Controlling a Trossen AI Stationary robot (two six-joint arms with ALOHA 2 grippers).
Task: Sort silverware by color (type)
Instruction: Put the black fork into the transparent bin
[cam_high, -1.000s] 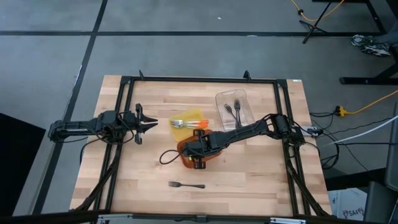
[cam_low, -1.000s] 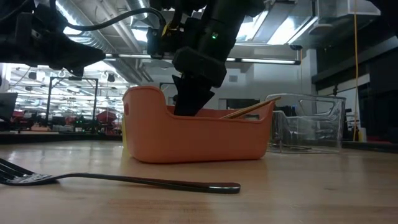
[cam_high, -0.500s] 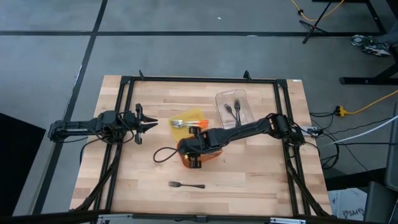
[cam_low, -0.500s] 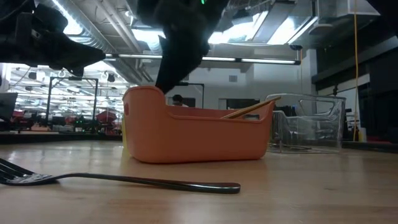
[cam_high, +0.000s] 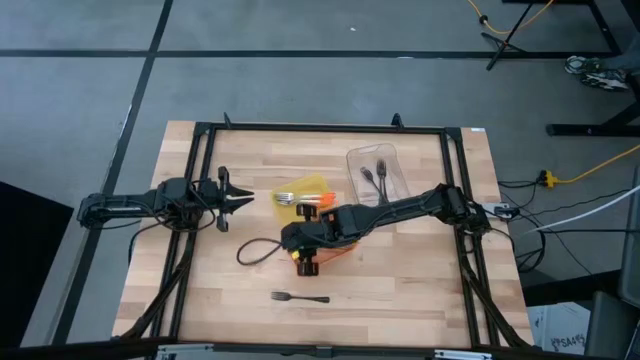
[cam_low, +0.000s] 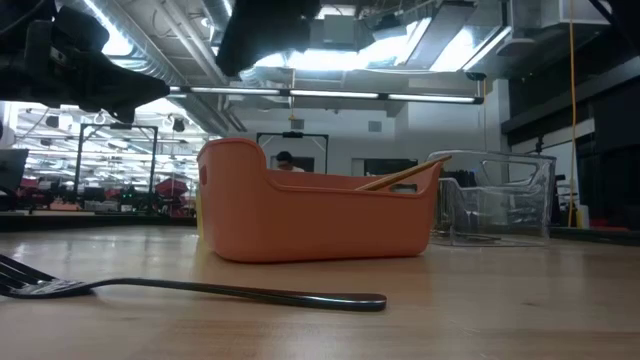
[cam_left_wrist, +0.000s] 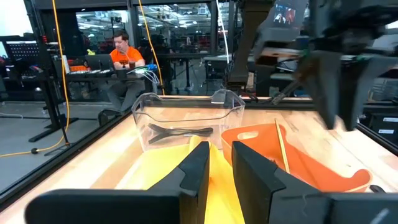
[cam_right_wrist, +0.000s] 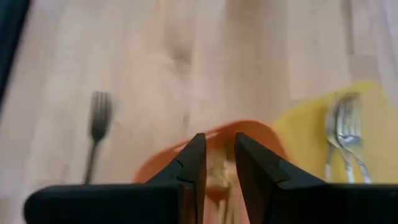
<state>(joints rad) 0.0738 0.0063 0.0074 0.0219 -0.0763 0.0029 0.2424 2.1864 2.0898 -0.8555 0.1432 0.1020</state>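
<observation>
While my right gripper (cam_high: 296, 240) hangs over the near-left end of the orange plastic tray (cam_low: 318, 214), its jaws stand only a narrow slit apart and hold nothing. Right wrist view: fingers (cam_right_wrist: 192, 167) nearly closed, the orange tray rim below them.

Lone black fork (cam_high: 300, 297) lies flat on the wooden worktop (cam_high: 400, 290), nearer the front edge than the trays and well apart from my right gripper. Low view shows it lying across the foreground, tines toward the picture's left.

Silver forks with orange handles (cam_high: 300, 199) lie in the yellow plastic tray (cam_high: 312, 184), just behind the orange one. Right wrist view shows their silver heads side by side on the yellow.

Two black forks (cam_high: 375, 180) lie in the clear plastic tray (cam_high: 358, 157), toward the back right of the group.

A thin gold utensil (cam_low: 400, 176) leans inside the orange tray, its end poking over the rim.

My left gripper (cam_high: 232, 200) waits at the left side of the worktop, aimed at the trays, jaws a small gap apart, empty.

A black cable loop (cam_high: 258, 251) sticks out from my right arm's wrist, above the worktop.

A seated person in an orange top (cam_left_wrist: 126, 53) shows in the room beyond.
</observation>
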